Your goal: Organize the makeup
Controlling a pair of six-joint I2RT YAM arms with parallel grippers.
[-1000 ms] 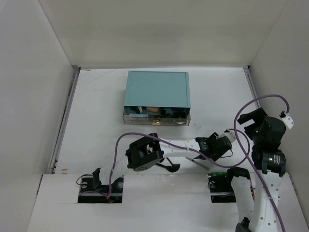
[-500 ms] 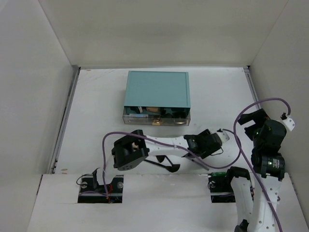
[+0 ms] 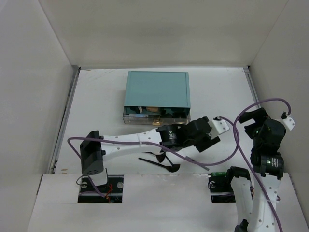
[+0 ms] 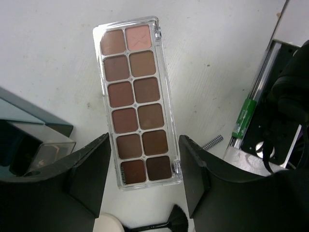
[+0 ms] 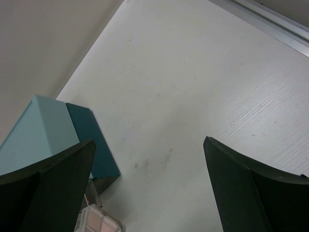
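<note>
A clear-cased palette (image 4: 135, 96) of brown and pink shades hangs above the table, its near end between the fingers of my left gripper (image 4: 145, 137), which is shut on it. From above, that gripper (image 3: 212, 131) sits right of the drawer, the palette hidden beneath it. A black fan brush (image 3: 159, 162) lies on the table beneath the arm, beside a cream puff (image 4: 108, 224). My right gripper (image 5: 148, 141) is open and empty, high over the table at the right (image 3: 252, 119). The palette's tip (image 5: 96, 220) shows in its view.
The teal drawer box (image 3: 157, 92) stands mid-table, its clear drawer (image 3: 154, 116) pulled out and holding several small items. A small checked stick (image 4: 211, 141) lies near the right arm's base (image 3: 222, 179). White walls enclose the table on three sides.
My left arm has stretched out, its elbow swinging left. Its gripper has carried the palette away from the near edge toward the drawer's right end. The right arm has barely moved.
</note>
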